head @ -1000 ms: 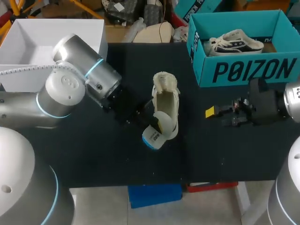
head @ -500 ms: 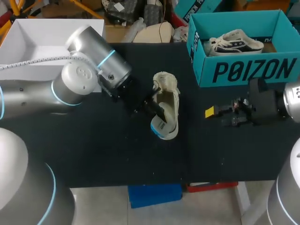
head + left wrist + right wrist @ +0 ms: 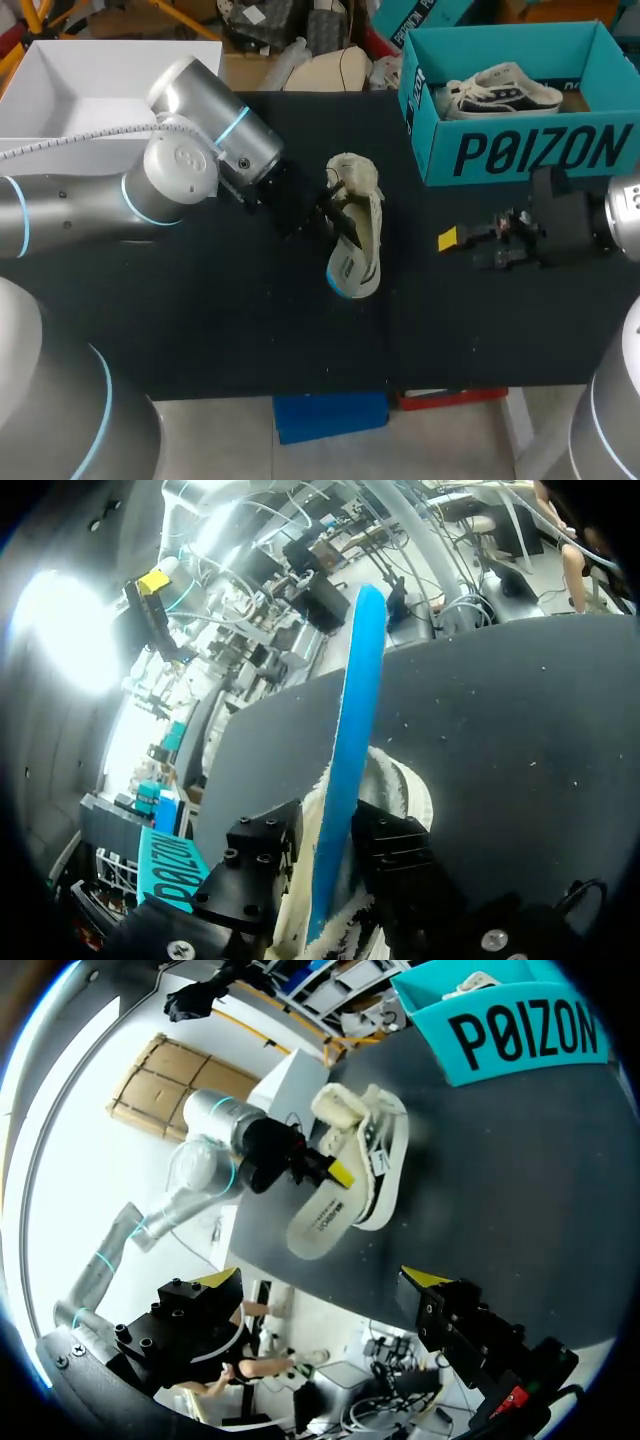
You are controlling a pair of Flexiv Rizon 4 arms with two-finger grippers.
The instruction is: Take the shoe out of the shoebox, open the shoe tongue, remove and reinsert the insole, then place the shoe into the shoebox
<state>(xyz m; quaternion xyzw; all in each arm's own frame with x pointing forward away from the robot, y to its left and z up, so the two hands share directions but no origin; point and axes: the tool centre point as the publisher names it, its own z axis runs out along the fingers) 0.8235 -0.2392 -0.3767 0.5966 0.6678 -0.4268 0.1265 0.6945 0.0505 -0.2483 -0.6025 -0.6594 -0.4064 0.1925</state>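
Your black table [image 3: 200, 330] carries the teal shoebox [image 3: 520, 150] at its far right corner, with one shoe inside. Your left arm reaches to the middle, where the cream shoe [image 3: 362, 215] lies on the table, well apart from the box. Your left gripper [image 3: 330, 850] pinches the blue-backed insole [image 3: 350, 750] narrowly from both sides at the shoe's opening. Your right gripper [image 3: 322, 1278] is spread wide near the box, gripping nothing.
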